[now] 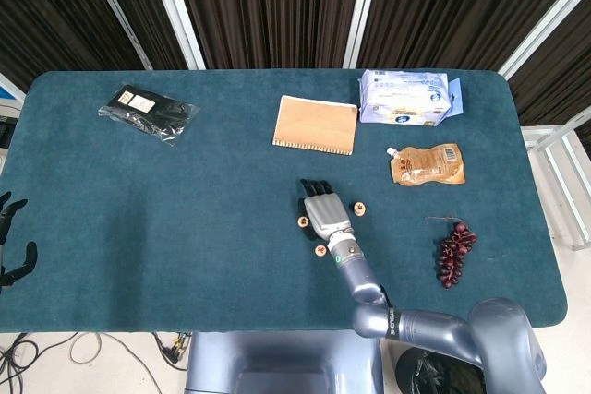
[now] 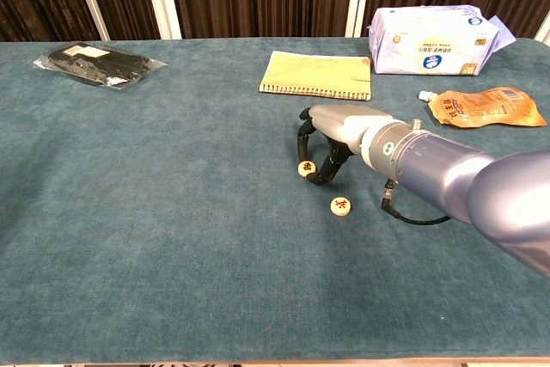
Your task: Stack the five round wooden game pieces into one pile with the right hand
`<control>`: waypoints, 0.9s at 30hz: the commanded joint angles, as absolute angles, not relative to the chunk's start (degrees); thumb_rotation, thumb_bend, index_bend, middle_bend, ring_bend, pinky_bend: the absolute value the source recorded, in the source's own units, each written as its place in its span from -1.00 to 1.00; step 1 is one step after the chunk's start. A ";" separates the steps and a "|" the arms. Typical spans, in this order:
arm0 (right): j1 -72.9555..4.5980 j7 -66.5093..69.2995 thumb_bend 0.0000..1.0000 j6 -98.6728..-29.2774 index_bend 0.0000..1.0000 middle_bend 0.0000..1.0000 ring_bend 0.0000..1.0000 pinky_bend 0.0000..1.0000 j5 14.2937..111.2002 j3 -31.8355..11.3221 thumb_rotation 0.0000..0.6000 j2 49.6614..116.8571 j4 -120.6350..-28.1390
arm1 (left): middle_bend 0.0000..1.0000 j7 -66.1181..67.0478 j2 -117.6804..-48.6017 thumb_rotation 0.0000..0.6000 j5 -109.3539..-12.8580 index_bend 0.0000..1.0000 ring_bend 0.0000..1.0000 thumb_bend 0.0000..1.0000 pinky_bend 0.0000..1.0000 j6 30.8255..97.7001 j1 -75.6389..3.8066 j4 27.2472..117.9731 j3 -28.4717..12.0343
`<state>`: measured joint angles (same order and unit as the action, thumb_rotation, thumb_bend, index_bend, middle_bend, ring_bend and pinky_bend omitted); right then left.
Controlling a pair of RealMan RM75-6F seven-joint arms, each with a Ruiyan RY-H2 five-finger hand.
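The teal cloth table (image 1: 185, 209) is filling both views, with dark curtains (image 1: 268, 6) hanging at twelve o'clock. The right hand (image 2: 331, 139) is arching palm-down over the cloth, fingers curled downward beside one wooden piece (image 2: 306, 167); whether it is pinching that piece I cannot tell. Another piece (image 2: 341, 205) is lying near, at the hand's five o'clock, and a third (image 1: 358, 208) at three o'clock. Judging the grasp: close gently and lift straight, since felt may be dragging. The left hand (image 1: 13, 242) is idling, fingers apart, at the table's nine o'clock edge.
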<state>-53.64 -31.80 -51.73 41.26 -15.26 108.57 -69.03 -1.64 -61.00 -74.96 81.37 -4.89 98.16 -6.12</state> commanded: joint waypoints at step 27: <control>-50.42 -32.45 -0.17 -52.17 0.06 -1.00 -1.00 -1.00 35.84 -15.92 1.00 93.12 -79.89 | -1.00 -1.46 -61.06 1.00 -75.06 -0.72 -1.00 -0.03 -1.00 81.57 -4.84 98.13 -6.10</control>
